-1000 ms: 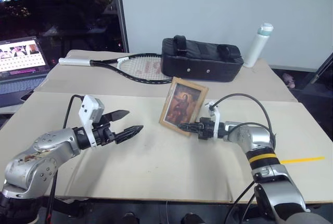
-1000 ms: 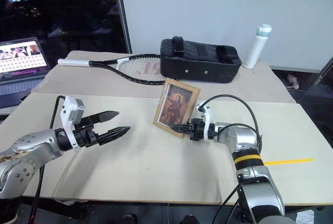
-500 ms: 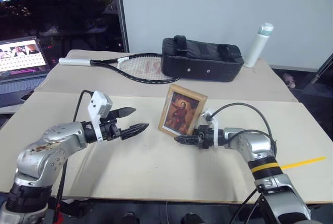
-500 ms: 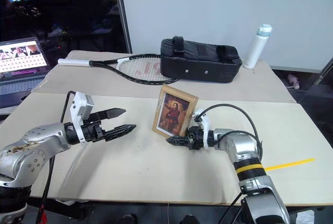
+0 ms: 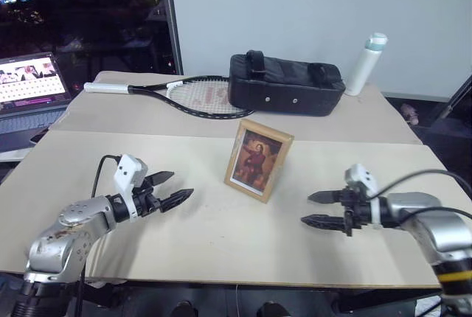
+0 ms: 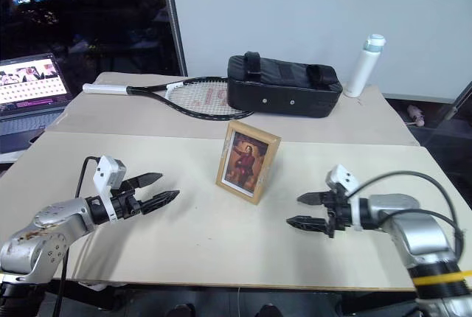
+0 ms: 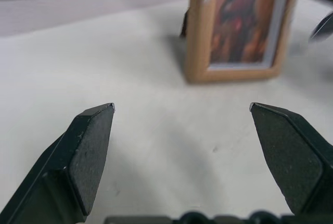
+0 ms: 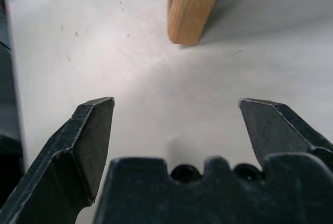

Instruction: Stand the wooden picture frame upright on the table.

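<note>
Pale table point(image 5: 221, 236) carries the wooden picture frame point(image 5: 259, 159) upright at its middle — left gripper point(image 5: 171, 189) and right gripper point(image 5: 318, 208) flank it, fingers spread, empty; we'd retreat gently, avoiding bumps.

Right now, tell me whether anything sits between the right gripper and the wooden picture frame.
Nothing visible does. The right gripper hangs open beside the wooden picture frame, apart from it, with bare table between them. The frame stands upright on the table.
</note>
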Controlling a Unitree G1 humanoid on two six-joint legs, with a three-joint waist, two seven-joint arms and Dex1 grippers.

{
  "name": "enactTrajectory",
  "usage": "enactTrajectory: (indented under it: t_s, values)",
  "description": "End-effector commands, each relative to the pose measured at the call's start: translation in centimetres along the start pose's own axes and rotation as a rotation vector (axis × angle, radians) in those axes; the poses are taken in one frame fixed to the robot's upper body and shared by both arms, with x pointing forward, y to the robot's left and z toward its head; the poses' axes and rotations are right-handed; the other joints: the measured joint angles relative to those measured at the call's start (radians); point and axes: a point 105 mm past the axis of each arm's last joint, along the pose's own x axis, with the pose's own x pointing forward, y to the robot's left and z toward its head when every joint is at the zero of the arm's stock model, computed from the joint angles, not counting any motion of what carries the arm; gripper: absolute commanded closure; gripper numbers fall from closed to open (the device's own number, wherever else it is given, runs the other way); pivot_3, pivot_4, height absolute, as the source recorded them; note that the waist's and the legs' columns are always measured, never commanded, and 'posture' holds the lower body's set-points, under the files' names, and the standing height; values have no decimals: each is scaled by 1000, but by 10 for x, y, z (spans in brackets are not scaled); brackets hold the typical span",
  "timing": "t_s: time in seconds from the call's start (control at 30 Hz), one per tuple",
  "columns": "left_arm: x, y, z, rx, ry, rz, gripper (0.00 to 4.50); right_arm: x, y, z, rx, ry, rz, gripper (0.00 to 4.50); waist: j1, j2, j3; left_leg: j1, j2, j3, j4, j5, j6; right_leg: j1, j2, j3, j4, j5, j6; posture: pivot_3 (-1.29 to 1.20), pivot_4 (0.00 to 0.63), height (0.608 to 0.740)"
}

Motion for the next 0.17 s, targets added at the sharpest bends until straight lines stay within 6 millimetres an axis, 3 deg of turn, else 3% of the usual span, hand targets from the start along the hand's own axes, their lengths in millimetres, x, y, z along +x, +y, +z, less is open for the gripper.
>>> enactTrajectory:
  t_s: [0.03, 0.17]
  values:
    - [6, -1, 4, 50, -25, 23, 0, -18, -9, 19, -72, -73, -130, 36, 2, 0, 0, 0, 0, 0, 0, 0, 0, 0, 0, 0, 0, 0, 0, 0, 150, 676]
    - [13, -2, -7, 45, 54, -30, 0, -19, -10, 13, -46, -81, -177, 36, 1, 0, 0, 3, 0, 0, 1, 0, 0, 4, 0, 0, 0, 0, 0, 0, 150, 676]
